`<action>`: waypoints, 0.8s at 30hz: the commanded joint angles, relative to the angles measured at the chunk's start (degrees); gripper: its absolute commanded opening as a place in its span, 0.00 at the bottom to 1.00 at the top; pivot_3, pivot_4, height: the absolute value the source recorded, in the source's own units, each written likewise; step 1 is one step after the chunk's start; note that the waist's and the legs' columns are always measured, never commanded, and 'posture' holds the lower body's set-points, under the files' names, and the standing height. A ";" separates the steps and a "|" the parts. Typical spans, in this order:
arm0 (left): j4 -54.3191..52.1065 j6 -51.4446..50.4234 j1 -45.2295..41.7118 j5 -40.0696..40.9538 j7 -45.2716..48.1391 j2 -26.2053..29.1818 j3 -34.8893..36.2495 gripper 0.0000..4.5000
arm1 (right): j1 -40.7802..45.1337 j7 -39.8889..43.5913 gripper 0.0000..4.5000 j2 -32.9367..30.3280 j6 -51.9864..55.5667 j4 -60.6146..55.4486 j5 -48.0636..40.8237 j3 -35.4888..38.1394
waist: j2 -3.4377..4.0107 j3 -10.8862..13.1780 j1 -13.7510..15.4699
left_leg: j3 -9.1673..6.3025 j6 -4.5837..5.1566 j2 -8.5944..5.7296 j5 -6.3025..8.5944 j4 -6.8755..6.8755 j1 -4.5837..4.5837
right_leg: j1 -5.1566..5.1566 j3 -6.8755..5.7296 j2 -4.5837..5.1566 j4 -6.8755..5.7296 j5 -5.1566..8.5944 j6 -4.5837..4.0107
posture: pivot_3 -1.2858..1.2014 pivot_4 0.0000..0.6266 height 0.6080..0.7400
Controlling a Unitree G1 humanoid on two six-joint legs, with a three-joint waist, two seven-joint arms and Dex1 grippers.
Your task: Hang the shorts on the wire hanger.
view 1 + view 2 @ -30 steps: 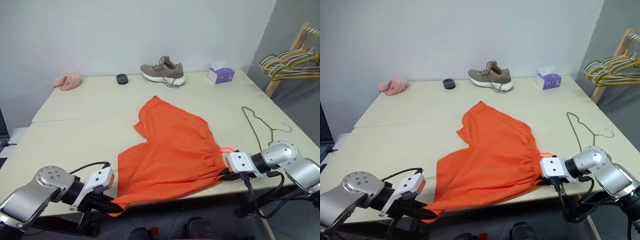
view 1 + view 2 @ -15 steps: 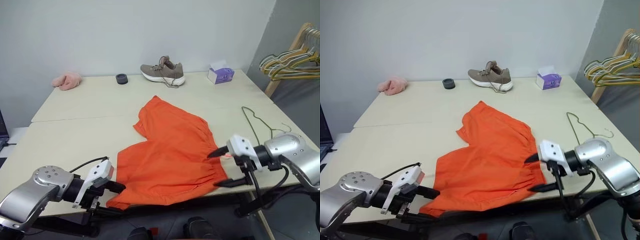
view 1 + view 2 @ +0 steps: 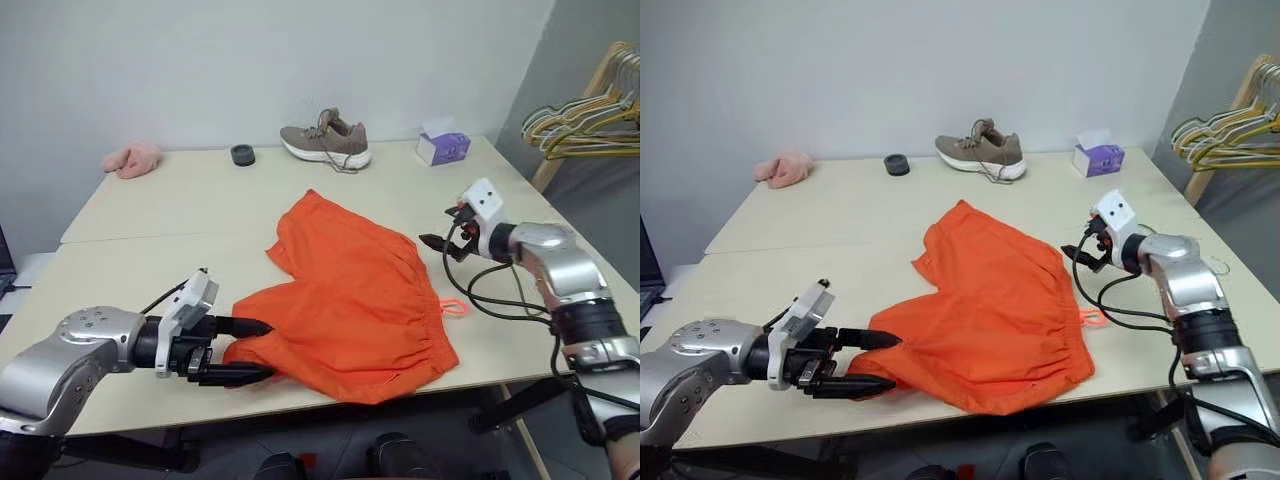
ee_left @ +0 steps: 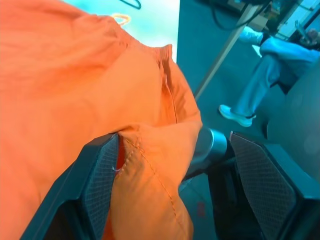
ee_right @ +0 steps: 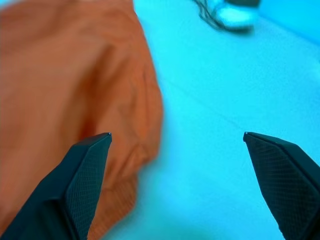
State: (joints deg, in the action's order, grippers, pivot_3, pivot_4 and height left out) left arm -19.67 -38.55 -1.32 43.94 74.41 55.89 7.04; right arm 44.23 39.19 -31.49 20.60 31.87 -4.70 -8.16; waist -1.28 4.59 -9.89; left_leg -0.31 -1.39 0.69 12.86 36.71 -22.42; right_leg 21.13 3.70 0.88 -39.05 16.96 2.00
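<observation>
1. The left gripper [image 3: 865,362] is holding its two black, tapered fingers spread apart at the near left corner of the shorts [image 3: 990,300]; in the left wrist view a stitched fold of orange cloth is lying between the textured pads [image 4: 100,185].
2. The right gripper [image 3: 447,232] is hovering with its jaws wide and empty above the table, just beyond the shorts' right edge; its pads [image 5: 85,180] are showing a fine cross-hatched grip surface.
3. The shorts are lying flat and crumpled near the table's front edge: thin bright orange fabric, gathered along the waistband, with an orange drawstring loop [image 3: 453,307] lying beside it on the right.
4. The wire hanger [image 3: 1218,268] is mostly hidden behind the right arm; a short piece of it is showing on the table on the right.
5. The table [image 3: 150,230] is presenting a smooth, pale cream top with a seam across it.
6. Along the far edge are sitting a fluffy pink cloth [image 3: 130,160], a small dark round object [image 3: 241,155], a taupe laced shoe [image 3: 325,142] and a purple tissue box [image 3: 442,148].
7. A plain pale wall is standing behind; coloured hangers [image 3: 590,125] are hanging from a wooden rack at the right.
</observation>
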 commanded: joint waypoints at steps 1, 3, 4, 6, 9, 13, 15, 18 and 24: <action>-1.05 -0.21 -1.14 0.72 0.16 0.25 0.89 0.83 | 4.47 -3.17 1.00 2.04 -4.80 8.51 3.11 0.27 | 0.01 0.00 -0.46 | 0.04 0.00 0.01 0.00 0.01 -0.17 | 0.18 0.06 -0.04 0.00 -0.05 0.04 | 0.46 0.03 1.00; -1.83 -0.71 -1.47 1.36 0.24 0.60 1.28 0.83 | 5.81 -2.07 1.00 3.38 -5.82 13.08 3.88 -0.15 | 0.00 0.00 -1.04 | 0.07 0.00 0.01 0.00 0.06 -0.28 | 0.25 0.09 -0.05 -0.01 -0.07 0.07 | 0.46 0.03 1.00; -2.00 -0.99 -1.72 1.75 0.22 0.69 1.60 0.83 | 6.15 -1.09 1.00 3.94 -6.07 14.50 3.94 -0.18 | 0.00 0.00 -1.21 | 0.06 0.00 0.00 0.00 0.06 -0.31 | 0.26 0.09 -0.05 0.01 -0.07 0.07 | 0.46 0.03 1.00; -1.93 -1.06 -2.16 2.04 -0.15 0.47 2.21 0.83 | 6.57 0.80 1.00 4.86 -5.62 16.54 4.01 -0.21 | 0.00 0.00 -1.36 | 0.05 0.01 0.00 0.00 0.07 -0.32 | 0.26 0.08 -0.05 0.02 -0.08 0.08 | 0.46 0.03 1.00; -1.81 -0.85 -2.12 2.59 -0.61 0.21 3.48 0.83 | 6.42 3.19 1.00 5.90 -4.84 17.42 3.65 0.09 | 0.01 0.01 -1.39 | 0.04 0.01 0.01 0.00 0.07 -0.30 | 0.26 0.07 -0.06 0.00 -0.08 0.08 | 0.46 0.04 1.00; -1.51 -1.61 -1.75 4.29 -2.96 -0.39 7.43 0.83 | 5.56 3.58 1.00 6.19 -5.17 16.31 4.37 0.11 | 0.01 0.01 -1.42 | 0.02 0.01 0.03 0.00 0.11 -0.29 | 0.25 0.06 -0.08 -0.02 -0.08 0.10 | 0.46 0.04 1.00; -4.76 -0.86 -0.55 1.91 -4.87 0.45 6.75 0.83 | 4.82 3.49 1.00 5.82 -5.74 15.24 4.89 -0.08 | 0.01 0.00 -1.40 | 0.03 0.01 0.03 0.00 0.11 -0.29 | 0.25 0.07 -0.08 -0.02 -0.09 0.11 | 0.47 0.04 1.00; -7.01 -2.62 -0.55 3.58 -8.42 -0.89 7.14 0.91 | 4.10 3.93 1.00 5.62 -5.95 14.11 5.35 -0.17 | 0.01 0.00 -1.34 | 0.05 0.01 0.02 0.00 0.11 -0.30 | 0.25 0.11 -0.07 0.00 -0.10 0.12 | 0.47 0.04 1.00; -5.66 1.75 -1.82 -0.63 -13.26 -4.54 6.46 1.00 | 6.27 -1.31 1.00 7.23 -6.06 17.86 5.93 2.03 | 0.05 -0.05 -1.31 | 0.02 0.01 0.02 0.00 0.15 -0.25 | 0.20 0.08 -0.09 -0.03 -0.12 0.15 | 0.47 0.03 1.00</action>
State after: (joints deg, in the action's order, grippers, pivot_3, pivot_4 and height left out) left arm -25.84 -38.80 -2.16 44.77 62.34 51.53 13.05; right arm 48.28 40.31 -24.33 15.44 48.81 1.03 -7.88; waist -1.23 4.54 -11.20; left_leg -0.29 -1.39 0.72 12.85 36.89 -22.67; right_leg 21.33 3.80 0.76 -39.09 16.80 2.14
